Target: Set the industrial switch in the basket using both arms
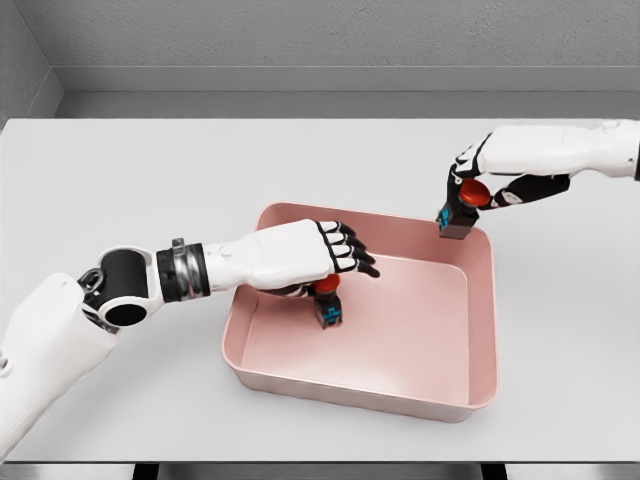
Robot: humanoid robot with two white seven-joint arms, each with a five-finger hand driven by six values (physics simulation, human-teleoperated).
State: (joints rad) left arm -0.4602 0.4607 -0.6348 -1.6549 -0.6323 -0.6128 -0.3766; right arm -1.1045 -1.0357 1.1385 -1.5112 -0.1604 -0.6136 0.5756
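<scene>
Table (150,180), pale grey and wide, is filling most of the head view beneath me, with a grey wall running along its far edge. Sitting on it right of centre is the pink basket (480,330), a shallow rectangular tub with rounded corners, lying slightly askew to the table's edges.

My left arm is reaching in from the lower left and crossing the basket's near-left rim, its black-and-metal wrist joint showing just outside the tub. My left hand (325,255) is hovering inside the basket, knuckles up, fingers curled down and pinching the red top of one industrial switch (328,305). That switch, a small dark block with a blue patch on its side, is hanging upright low over the basket's floor; I cannot tell whether it is touching the bottom.

My right arm is coming in from the right edge, above the table. My right hand (490,180) is gripping a second industrial switch (458,215) by its red button, fingers wrapped around it. This second unit is hanging just over the basket's far-right rim, tilted slightly, clear of the table.
</scene>
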